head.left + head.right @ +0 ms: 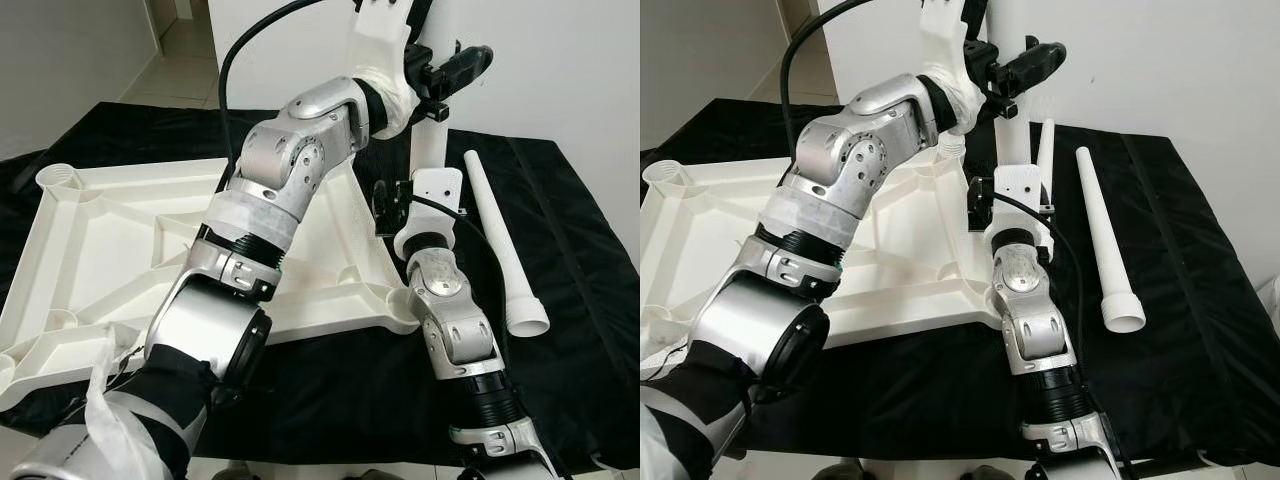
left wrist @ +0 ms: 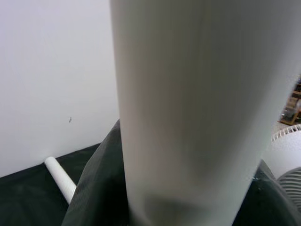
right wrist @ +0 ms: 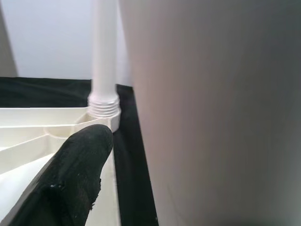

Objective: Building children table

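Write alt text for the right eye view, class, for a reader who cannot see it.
Both grippers hold an upright white table leg beside an upturned white tabletop: the left gripper high, the right gripper near its base. A loose leg lies on the black cloth alongside.

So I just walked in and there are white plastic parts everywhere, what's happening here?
The robot is putting together a children's table. The white tabletop lies upside down on a black cloth. Both arms work on an upright leg beside the tabletop: the left gripper is high on it, the right gripper near its base. Another leg already stands behind, and a spare leg lies loose on the cloth.
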Controlling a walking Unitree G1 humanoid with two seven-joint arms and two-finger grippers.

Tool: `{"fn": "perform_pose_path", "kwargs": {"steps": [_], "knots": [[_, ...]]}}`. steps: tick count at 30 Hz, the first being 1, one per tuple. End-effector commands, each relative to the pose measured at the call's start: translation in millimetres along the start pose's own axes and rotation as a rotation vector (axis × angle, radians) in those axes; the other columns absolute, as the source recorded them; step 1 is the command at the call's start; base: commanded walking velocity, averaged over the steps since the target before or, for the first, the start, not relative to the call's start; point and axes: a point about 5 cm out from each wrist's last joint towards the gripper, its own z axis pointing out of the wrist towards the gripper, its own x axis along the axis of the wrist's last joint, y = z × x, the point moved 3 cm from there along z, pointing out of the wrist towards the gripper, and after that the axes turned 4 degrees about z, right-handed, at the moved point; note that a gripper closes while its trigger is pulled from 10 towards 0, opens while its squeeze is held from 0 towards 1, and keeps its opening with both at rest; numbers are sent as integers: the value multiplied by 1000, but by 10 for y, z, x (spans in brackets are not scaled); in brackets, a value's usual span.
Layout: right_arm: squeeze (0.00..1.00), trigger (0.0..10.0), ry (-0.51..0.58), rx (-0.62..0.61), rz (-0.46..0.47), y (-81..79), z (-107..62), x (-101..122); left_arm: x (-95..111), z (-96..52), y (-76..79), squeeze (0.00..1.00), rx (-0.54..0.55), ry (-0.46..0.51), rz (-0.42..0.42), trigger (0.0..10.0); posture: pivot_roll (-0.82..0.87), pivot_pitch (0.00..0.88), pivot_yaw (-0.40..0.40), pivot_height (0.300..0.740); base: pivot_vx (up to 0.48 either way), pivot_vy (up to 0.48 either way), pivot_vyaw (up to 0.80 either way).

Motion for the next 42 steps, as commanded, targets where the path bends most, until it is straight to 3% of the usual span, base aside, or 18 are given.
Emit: {"fn": "perform_pose_path", "kwargs": {"steps": [1,2,5,7,8,9,26,27,32,34,35,39,42], "knots": [[0,9373,-11,-6,-11,-6,19,-28,56,47,144,0,-56,16,3,10000,10,0,-12,740,0,0,0],[0,7333,-4,-16,-14,8,22,-13,56,51,151,0,-56,16,3,10000,10,0,-12,740,0,0,0],[0,7059,11,-34,-25,18,27,16,57,54,155,0,-53,17,6,10000,8,0,-11,740,0,0,0],[0,2627,21,-54,-29,26,36,36,58,54,164,0,-49,19,8,10000,8,0,-12,740,0,0,0],[0,2627,21,-54,-29,26,36,36,58,54,164,0,-49,19,8,10000,8,0,-12,740,0,0,0],[0,0,23,-63,-33,27,41,38,61,55,169,0,-46,22,7,10000,9,0,-12,740,0,0,0],[0,0,10,-120,-42,97,55,7,66,51,256,0,-61,30,62,10000,13,0,-9,740,0,0,0],[0,10000,6,-126,-39,104,59,2,70,49,256,0,-58,33,66,10000,14,0,-8,740,0,0,0],[0,10000,6,-129,-34,118,71,11,96,42,250,0,-46,62,62,10000,15,0,-7,740,0,0,0],[0,10000,5,-129,-32,117,73,10,109,32,270,0,-75,90,23,10000,16,0,-6,740,0,0,0],[0,10000,4,-128,-30,115,74,8,114,27,275,1000,-84,101,-2,10000,16,0,-6,740,0,0,0],[0,10000,-1,-132,-12,116,75,1,132,-3,302,1000,-126,108,-65,10000,17,0,-4,740,0,0,0],[0,10000,-2,-138,2,127,76,0,155,-28,318,1000,-149,117,-45,10000,18,0,-4,740,0,0,0]]}}
